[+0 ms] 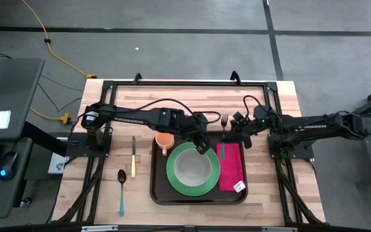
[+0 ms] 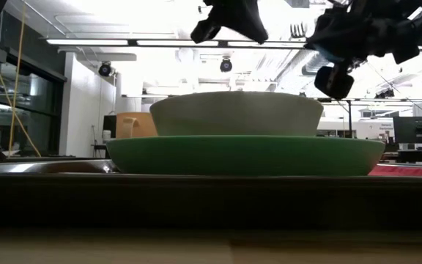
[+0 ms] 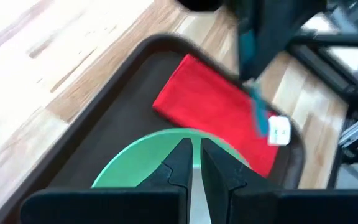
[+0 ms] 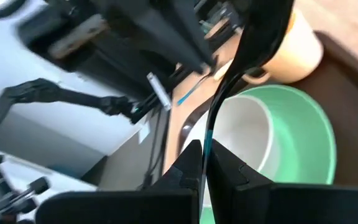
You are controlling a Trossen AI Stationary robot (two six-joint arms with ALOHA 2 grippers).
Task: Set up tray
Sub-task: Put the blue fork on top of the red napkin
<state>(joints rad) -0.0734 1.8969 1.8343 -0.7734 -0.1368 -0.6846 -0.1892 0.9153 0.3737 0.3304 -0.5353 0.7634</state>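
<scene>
Right pincer (image 1: 232, 133) hangs over the far right part of the tray (image 1: 160, 193), above the far end of the red napkin (image 1: 230, 169), its fingers (image 4: 191, 163) pressed together on the teal handle of a fork (image 1: 225, 120) whose tines stick out past the tray's far rim in the air above the bench (image 1: 192, 96); left pincer (image 1: 201, 143) hovers over the far edge of the green plate (image 1: 201, 183), its fingers (image 3: 180, 163) drawn nearly together with only a thin slit between them and nothing in it

The tray itself is a dark-brown rectangle with rounded corners and a raised rim, lying on the wooden bench at the middle near side, between the two arm bases; inside it the round green plate fills the middle and carries a white bowl (image 1: 190, 167), which in the low view stands upright on the plate; the orange cup (image 1: 165, 140) sits in the tray's far left corner, just beside the plate; the red napkin lies lengthwise along the tray's right side, a small white tag (image 1: 239, 186) at its near end

Left of the tray, on bare bench, a yellow-handled knife (image 1: 133, 158) lies parallel to the tray's edge; nearer the front, a spoon (image 1: 122, 192) with a dark bowl and blue handle, well apart from the tray
</scene>
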